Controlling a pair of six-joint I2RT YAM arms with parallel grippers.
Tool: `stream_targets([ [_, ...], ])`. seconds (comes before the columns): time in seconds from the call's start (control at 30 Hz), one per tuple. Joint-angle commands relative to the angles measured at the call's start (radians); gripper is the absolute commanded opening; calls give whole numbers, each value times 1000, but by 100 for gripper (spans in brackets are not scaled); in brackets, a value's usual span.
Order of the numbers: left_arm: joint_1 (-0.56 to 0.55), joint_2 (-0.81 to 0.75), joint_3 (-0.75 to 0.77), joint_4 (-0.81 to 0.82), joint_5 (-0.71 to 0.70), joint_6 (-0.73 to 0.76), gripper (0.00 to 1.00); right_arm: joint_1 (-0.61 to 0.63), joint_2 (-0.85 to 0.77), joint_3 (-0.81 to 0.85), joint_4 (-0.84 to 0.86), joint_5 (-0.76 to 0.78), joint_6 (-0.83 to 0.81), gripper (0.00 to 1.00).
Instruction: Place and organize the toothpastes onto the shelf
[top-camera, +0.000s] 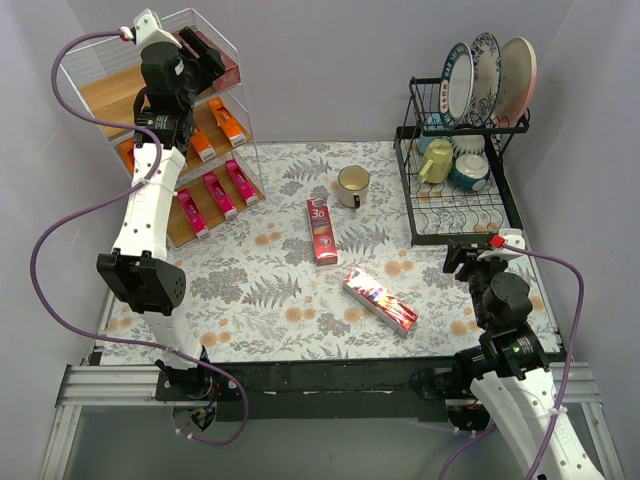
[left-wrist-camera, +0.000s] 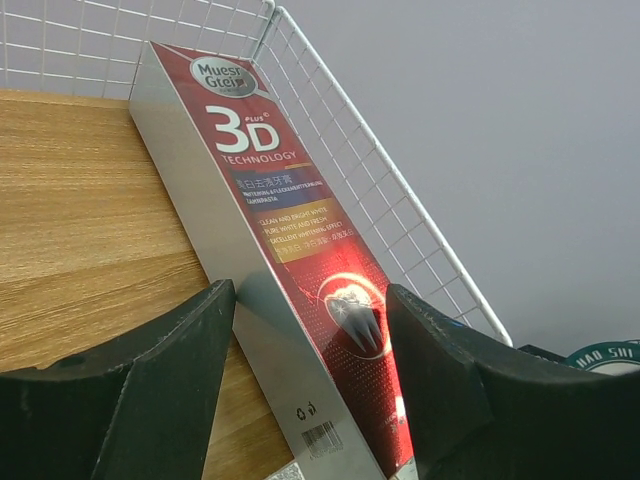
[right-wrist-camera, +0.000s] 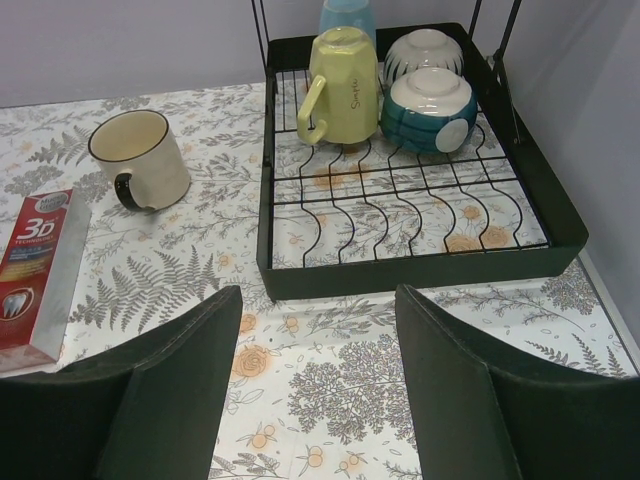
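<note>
Your left gripper (left-wrist-camera: 310, 305), opening around a 3D carton (left-wrist-camera: 250, 170), leaves it on the top tier of the shelf (left-wrist-camera: 80, 210) at 10 o'clock, flush along its mesh side, seemingly to spare room alongside; your right gripper (right-wrist-camera: 318, 295) hovers at 4 o'clock, fingers apart and empty.

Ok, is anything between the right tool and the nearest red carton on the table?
Nothing visible: only bare tablecloth lies between the right tool and the diagonal red carton. The mug and dish rack stand farther back, off that line.

Cream mug (top-camera: 352, 185) stands near black dish rack (right-wrist-camera: 410, 278) — plates (top-camera: 487, 75) upright above.
</note>
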Motion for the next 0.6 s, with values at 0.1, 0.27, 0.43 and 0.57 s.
stream_targets([
  [0.1,26,1,-24,58,60,-36,62,5,-18,-8,54,-1,-15,70],
  [0.27,39,-6,-59,102,126,-57,62,7,-19,-6,52,-1,-17,70],
  [0.43,52,-25,-100,145,154,-85,62,7,-21,-8,54,-1,-17,70],
  [0.57,65,-23,-100,144,154,-93,62,8,-22,-9,54,-1,-17,70],
])
